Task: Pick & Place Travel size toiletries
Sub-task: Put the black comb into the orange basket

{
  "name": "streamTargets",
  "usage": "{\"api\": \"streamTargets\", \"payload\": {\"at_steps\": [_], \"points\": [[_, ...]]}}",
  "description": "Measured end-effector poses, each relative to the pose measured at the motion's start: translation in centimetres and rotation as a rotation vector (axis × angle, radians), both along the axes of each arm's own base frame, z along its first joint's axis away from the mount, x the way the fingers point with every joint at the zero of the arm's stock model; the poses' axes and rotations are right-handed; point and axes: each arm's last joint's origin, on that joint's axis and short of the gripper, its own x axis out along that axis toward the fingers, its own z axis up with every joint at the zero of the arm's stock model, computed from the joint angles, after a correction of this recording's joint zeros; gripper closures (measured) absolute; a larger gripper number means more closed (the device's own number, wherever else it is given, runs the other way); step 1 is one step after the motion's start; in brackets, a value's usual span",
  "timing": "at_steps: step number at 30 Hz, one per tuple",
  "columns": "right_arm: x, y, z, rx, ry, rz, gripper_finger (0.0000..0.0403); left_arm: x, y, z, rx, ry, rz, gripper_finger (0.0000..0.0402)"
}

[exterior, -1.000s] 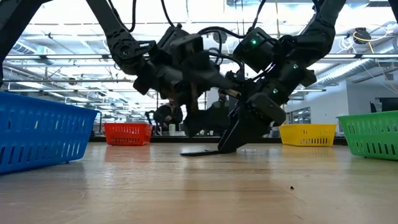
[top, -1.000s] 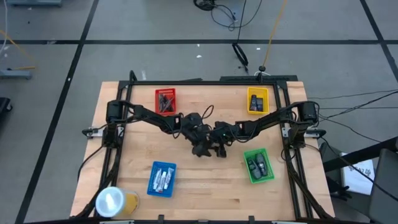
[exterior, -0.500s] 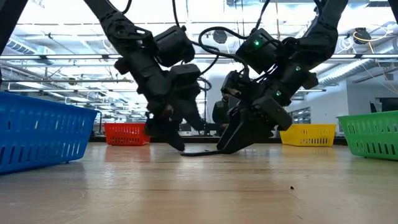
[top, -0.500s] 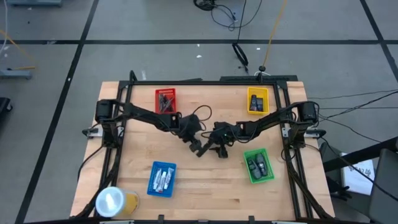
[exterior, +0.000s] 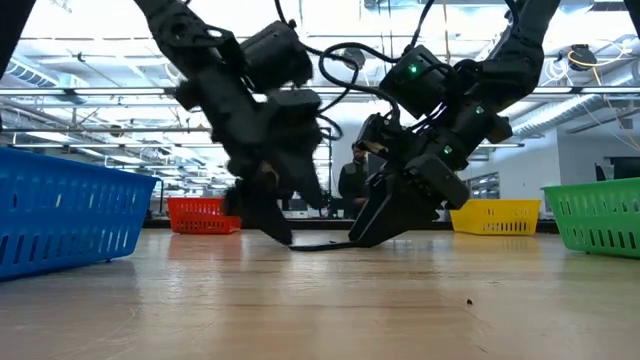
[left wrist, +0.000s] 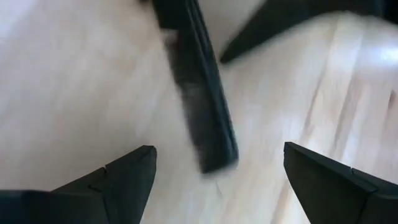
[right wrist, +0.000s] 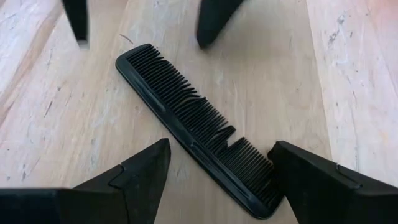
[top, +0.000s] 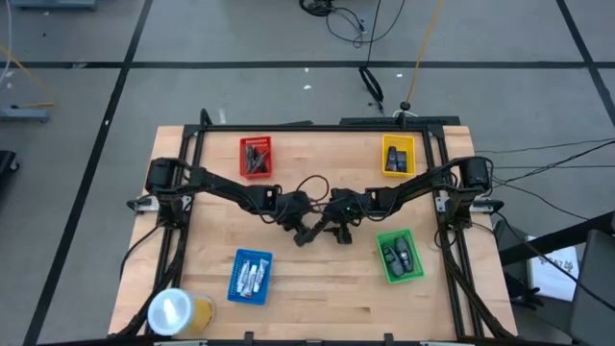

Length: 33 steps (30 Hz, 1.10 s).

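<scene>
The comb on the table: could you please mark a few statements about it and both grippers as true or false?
1. The comb lies flat on the wooden table. True.
2. The right gripper is shut on the comb. False: it is open, fingers either side.
3. The left gripper is open. True.
4. The comb is white. False: it is black.
5. The comb sits in the red tray. False: it lies mid-table.

No legible text or labels
</scene>
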Motion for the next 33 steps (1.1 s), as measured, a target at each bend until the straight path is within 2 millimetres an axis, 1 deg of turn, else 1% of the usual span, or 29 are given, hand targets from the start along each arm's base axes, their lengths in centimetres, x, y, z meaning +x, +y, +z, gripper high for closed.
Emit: {"api": "streamTargets", "payload": {"at_steps": [2,4,7,10,14,16,19,23,33], "points": [[0.0,0.0,0.0,0.0,0.001,-0.002,0.0126,-0.4,-0.6,0.9,0.013,-0.019,-0.045,0.0053],[0.0,0.0,0.0,0.0,0.0,-0.003,0.0126,-0.3,-1.5,2.1,0.008,-0.08,-0.102,0.0053],[0.0,0.0,0.0,0.004,0.0,-0.009,0.0126,0.1,-2.8,2.7,0.02,-0.161,-0.137,0.0053],[0.0,0.0,0.0,0.01,0.001,-0.016,0.0126,0.8,-3.4,2.2,0.009,-0.214,-0.165,0.0053],[0.0,0.0,0.0,0.013,-0.002,-0.021,0.0126,1.7,-3.2,0.6,-0.051,-0.253,-0.195,0.0053],[0.0,0.0,0.0,0.015,-0.003,-0.024,0.0126,1.9,-3.2,-0.3,-0.09,-0.236,-0.202,0.0053],[0.0,0.0,0.0,0.017,-0.001,-0.026,0.0126,1.8,-3.1,-1.7,-0.125,-0.167,-0.18,0.0053],[0.1,0.0,0.1,0.017,-0.004,-0.025,0.0126,1.5,-2.8,-2.3,-0.135,-0.087,-0.165,0.0053],[0.1,0.0,0.1,0.019,-0.01,-0.022,0.0126,1.0,-1.7,-2.7,-0.144,-0.039,-0.23,0.0053]]}}
